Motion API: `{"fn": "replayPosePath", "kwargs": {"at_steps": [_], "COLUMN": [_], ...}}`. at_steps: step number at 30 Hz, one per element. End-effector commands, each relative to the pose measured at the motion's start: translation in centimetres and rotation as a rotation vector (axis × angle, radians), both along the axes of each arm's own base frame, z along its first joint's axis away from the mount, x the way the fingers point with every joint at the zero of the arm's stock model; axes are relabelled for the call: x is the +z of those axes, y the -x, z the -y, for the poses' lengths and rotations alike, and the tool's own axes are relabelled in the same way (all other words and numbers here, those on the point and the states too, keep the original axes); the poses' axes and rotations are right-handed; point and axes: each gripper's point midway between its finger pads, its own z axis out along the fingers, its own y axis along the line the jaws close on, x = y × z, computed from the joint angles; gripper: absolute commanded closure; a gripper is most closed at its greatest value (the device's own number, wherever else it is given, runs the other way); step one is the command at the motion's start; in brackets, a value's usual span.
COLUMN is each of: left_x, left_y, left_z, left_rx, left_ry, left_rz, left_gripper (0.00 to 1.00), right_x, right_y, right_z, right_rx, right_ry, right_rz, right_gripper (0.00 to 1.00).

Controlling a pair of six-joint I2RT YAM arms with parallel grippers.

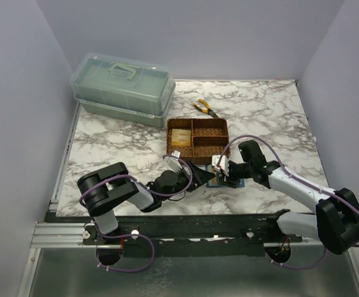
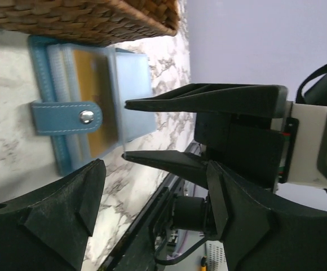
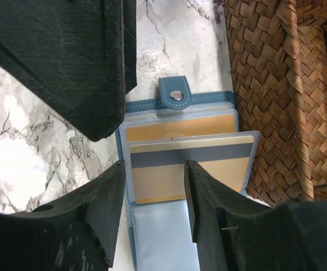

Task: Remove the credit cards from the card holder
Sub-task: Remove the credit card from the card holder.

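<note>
The card holder (image 3: pixel 131 107) lies open on the marble beside the woven tray, its teal snap strap (image 2: pixel 67 117) folded across it. Gold credit cards (image 3: pixel 177 130) sit in its clear sleeves, the nearest one with a dark stripe (image 3: pixel 191 156). My right gripper (image 3: pixel 154 169) hovers over that striped card, open, with nothing between its fingers. My left gripper (image 2: pixel 155 183) is wide open just left of the holder (image 1: pixel 236 184), facing the right gripper's fingertips (image 2: pixel 131 103). From above, both grippers (image 1: pixel 199 175) (image 1: pixel 220 170) meet over the holder and hide most of it.
The brown woven tray (image 1: pixel 198 122) stands just behind the holder, with yellowish flat cards (image 1: pixel 181 136) in its left compartment. Yellow-handled pliers (image 1: pixel 205 108) lie behind it. A lidded green box (image 1: pixel 122 90) is at the back left. Walls close in three sides.
</note>
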Motion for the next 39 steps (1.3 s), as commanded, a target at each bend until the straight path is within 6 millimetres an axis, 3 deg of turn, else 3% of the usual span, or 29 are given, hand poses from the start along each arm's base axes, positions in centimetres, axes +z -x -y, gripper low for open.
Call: {"fn": "replayPosePath", "kwargs": {"at_steps": [1, 8, 15, 31, 39], "left_x": [1.9, 0.5, -0.7, -0.4, -2.5], "left_y": [-0.6, -1.4, -2.4, -2.8, -3.0], "left_z": [1.3, 2.7, 2.5, 3.5, 4.2], "left_rx": [-0.008, -0.006, 0.033, -0.009, -0.041], "left_ry": [0.082, 0.083, 0.073, 0.097, 0.084], "left_rz": [0.016, -0.038, -0.069, -0.059, -0.117], "left_gripper": [0.21, 0.21, 0.21, 0.29, 0.45], "right_x": [0.3, 0.4, 0.4, 0.6, 0.8], "right_y": [0.6, 0.5, 0.7, 0.9, 1.0], "right_z": [0.4, 0.6, 0.7, 0.7, 0.7], "right_rx": [-0.013, -0.022, -0.023, -0.018, -0.021], "right_ry": [-0.020, -0.023, -0.029, -0.046, -0.056], "right_rz": [-0.033, -0.034, -0.044, -0.057, -0.069], "right_gripper": [0.49, 0.49, 0.49, 0.49, 0.49]}}
